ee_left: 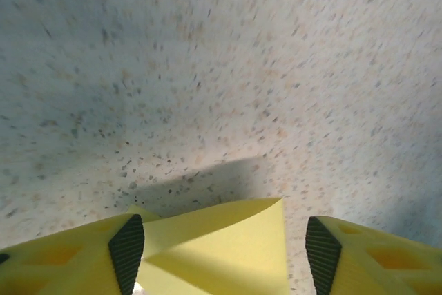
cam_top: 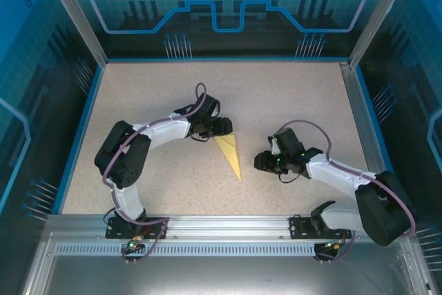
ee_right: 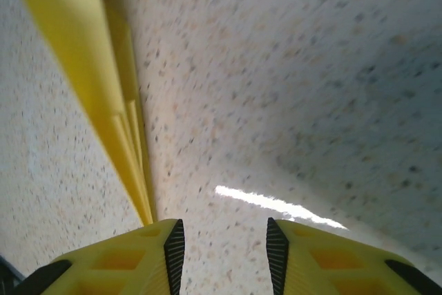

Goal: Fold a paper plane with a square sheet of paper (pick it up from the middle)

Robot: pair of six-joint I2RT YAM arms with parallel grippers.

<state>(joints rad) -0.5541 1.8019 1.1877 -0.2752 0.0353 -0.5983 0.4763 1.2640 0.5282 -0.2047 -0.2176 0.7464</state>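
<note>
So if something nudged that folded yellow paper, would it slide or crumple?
Probably slide: the paper rests loose on the smooth speckled table and looks very light. Its stacked layers, visible edge-on from the right wrist, likely make it stiffer than a single sheet. The narrow pointed tip looks easy to bend or crease if pinched.

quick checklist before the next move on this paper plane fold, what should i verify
1. Folded pale yellow paper triangle lying on the speckled table: ok.
2. Left hand open, the paper's wide end between its fingers: ok.
3. Right hand open, bare table in its gap: ok.
4. Right hand apart from the paper in the top view: ok.
5. Folded layers pressed flat: cannot tell.
</note>
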